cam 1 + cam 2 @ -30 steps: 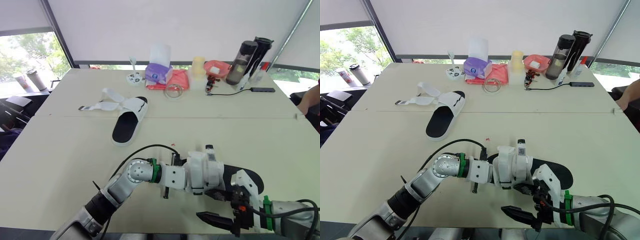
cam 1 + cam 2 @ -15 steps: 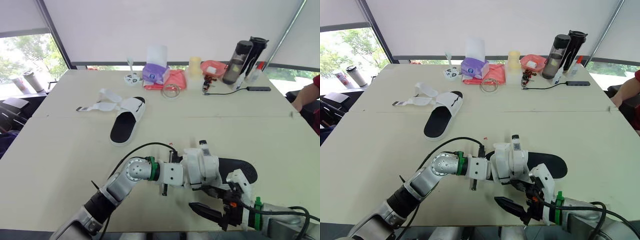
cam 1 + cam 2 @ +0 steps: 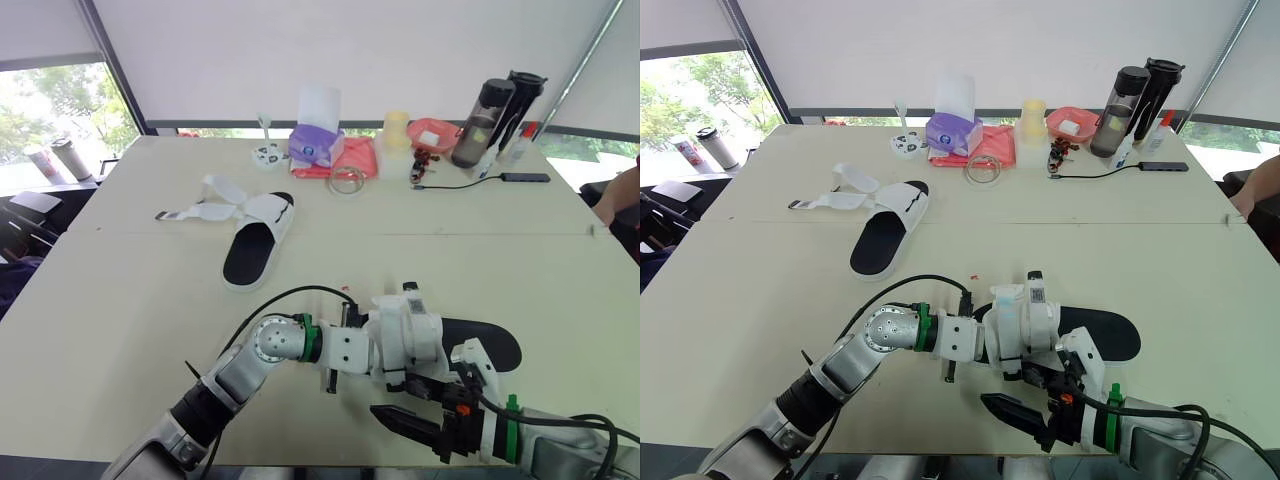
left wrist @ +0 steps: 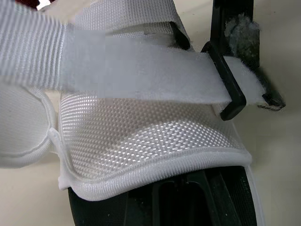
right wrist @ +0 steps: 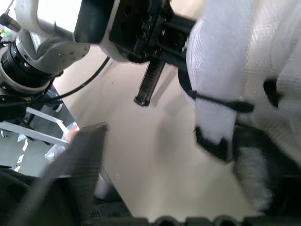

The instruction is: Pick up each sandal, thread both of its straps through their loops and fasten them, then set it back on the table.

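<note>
One white sandal (image 3: 252,236) with a black footbed lies at the table's far left, its straps (image 3: 200,211) spread open. The second sandal (image 3: 487,343) is at the near edge. My left gripper (image 3: 376,352) is shut on its white mesh upper (image 3: 408,333). In the left wrist view a white strap (image 4: 141,77) passes through a black loop (image 4: 229,82), its fuzzy end poking out beyond. My right gripper (image 3: 418,405) stands open just below the upper, one finger (image 5: 70,160) low and the other finger (image 5: 254,160) by a strap end (image 5: 214,136).
Along the back edge stand a purple tissue box (image 3: 318,141), a tape roll (image 3: 348,181), a yellow cup (image 3: 397,130), a pink bowl (image 3: 435,133), two dark bottles (image 3: 482,124) and a cabled hub (image 3: 526,178). A person's arm (image 3: 626,195) shows at the right.
The camera swayed. My right gripper has slid left, closer under the sandal's upper. The left gripper keeps its hold on the sandal.
</note>
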Robot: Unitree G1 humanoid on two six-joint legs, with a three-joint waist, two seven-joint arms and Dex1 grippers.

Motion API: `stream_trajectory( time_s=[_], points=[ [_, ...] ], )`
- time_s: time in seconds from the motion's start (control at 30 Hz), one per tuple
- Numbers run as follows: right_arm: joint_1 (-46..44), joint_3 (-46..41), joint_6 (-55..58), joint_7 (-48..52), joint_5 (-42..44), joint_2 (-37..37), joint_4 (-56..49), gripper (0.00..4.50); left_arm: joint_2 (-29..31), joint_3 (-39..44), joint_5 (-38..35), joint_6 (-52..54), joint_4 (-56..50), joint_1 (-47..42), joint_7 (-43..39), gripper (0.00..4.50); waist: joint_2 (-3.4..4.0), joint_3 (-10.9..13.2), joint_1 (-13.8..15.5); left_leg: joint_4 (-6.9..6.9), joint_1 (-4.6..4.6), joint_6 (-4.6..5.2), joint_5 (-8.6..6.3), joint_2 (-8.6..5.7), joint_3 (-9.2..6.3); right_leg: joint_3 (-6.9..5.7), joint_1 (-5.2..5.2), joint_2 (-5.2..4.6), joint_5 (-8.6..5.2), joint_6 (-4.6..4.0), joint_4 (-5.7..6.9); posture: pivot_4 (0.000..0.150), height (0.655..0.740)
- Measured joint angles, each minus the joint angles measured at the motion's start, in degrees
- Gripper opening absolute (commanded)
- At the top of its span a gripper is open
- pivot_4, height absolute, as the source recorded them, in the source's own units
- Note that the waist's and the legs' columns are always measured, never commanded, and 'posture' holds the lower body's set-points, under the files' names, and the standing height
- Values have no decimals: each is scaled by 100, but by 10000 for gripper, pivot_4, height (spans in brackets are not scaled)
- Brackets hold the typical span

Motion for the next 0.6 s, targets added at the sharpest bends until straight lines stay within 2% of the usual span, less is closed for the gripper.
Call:
stream_trajectory(
  time_s=[0.17,0.4,0.6],
  points=[
    [10,-89,0,-79,39,9,223,1070,-8,-10,0,-13,-31,6,-3,0,0,0,10,-1,-2,0,0,-2,0,-1,-4,0,7,-11,1,1500,7400],
    [66,-83,0,-52,51,-59,282,329,-4,-11,1,-14,-51,30,14,0,0,0,15,3,-8,1,1,-6,-1,-4,-11,0,16,-19,5,1500,7400],
    [782,180,-69,478,-184,-686,12,329,-5,-40,2,-15,-44,23,14,0,-3,-4,14,3,-5,1,1,-4,-2,-8,-6,0,14,-17,4,1500,7400]
  ],
)
